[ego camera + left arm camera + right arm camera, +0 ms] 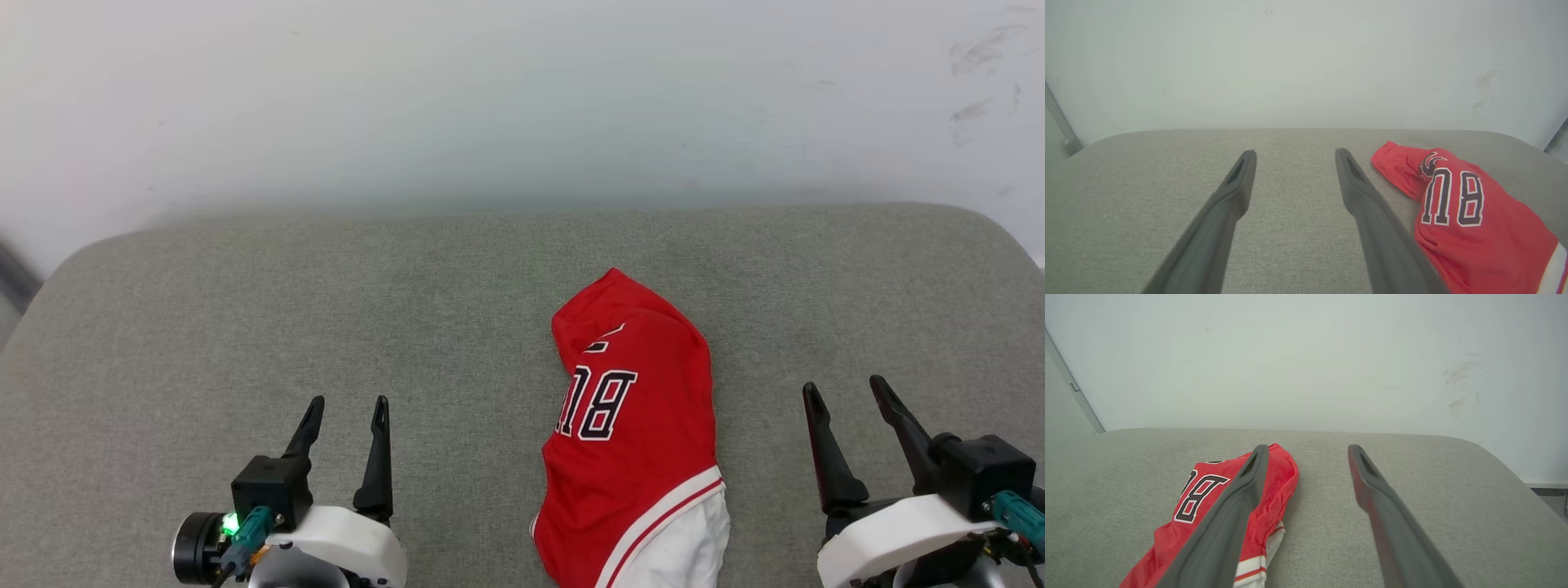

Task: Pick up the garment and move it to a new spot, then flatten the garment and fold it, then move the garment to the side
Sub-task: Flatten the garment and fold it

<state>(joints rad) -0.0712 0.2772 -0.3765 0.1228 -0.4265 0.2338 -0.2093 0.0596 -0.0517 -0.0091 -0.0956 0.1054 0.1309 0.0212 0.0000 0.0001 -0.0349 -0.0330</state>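
Garment [633, 433]: crumpled red heap on the grey cushion [245, 327], right of centre, between the grippers.
Left gripper [349, 402]: fingers spread, empty, well apart from the cloth.
Right gripper [842, 384]: fingers spread, empty, near the cloth.
Pickup: probably pinch a raised fold, closing fully before lifting.

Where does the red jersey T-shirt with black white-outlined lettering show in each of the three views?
Head view: red jersey T-shirt lower centre-right on the grey fabric cushion.
Left wrist view: T-shirt at right, lower half.
Right wrist view: T-shirt at lower left.
Shared landmark: dark scuff marks on the white wall, upper right.
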